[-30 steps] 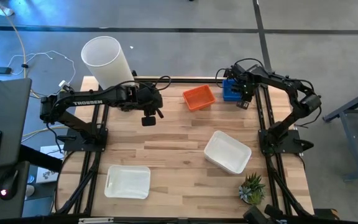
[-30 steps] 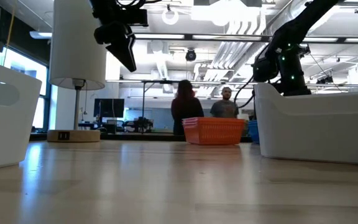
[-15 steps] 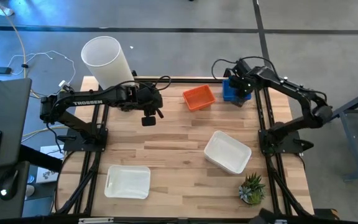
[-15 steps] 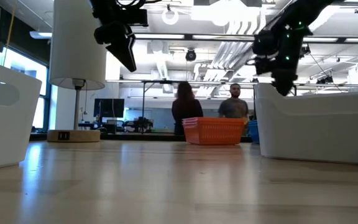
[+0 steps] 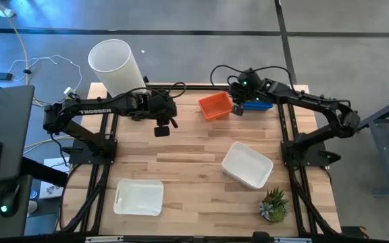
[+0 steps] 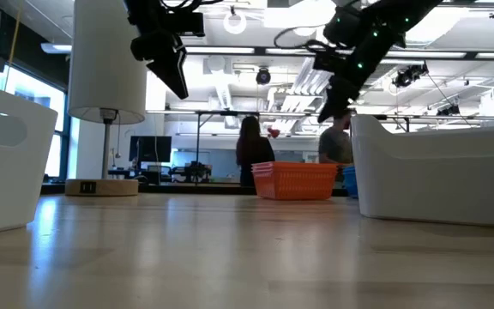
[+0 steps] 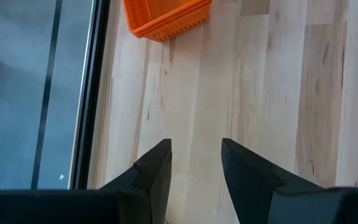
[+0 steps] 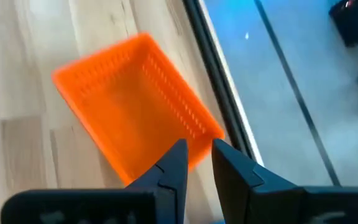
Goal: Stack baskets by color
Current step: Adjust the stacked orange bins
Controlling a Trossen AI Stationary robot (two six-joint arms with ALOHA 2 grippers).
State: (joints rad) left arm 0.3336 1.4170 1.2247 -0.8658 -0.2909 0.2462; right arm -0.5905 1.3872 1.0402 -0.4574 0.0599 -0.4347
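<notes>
Right now, status:
Right claw (image 5: 237, 108): raised over far edge of counter (image 5: 194, 172), between orange basket (image 5: 215, 105) and blue basket (image 5: 256, 102); fingers narrow, nothing held. Prob. lining up on the orange one's rim.
Left claw (image 5: 161, 129): hangs mid-air over far-left part of counter, fingers apart w/ a gap, empty; waiting, out of the way.
Orange basket: far edge, centre, upright, alone.
Blue basket: just beside it at far right, partly under right arm.
White baskets: one (image 5: 247, 164) right of centre, tilted; one (image 5: 139, 196) near left corner. Well apart, so not yet stacked.
Lamp (image 5: 116, 66), plant (image 5: 273, 204): off at corners, not in play.
</notes>
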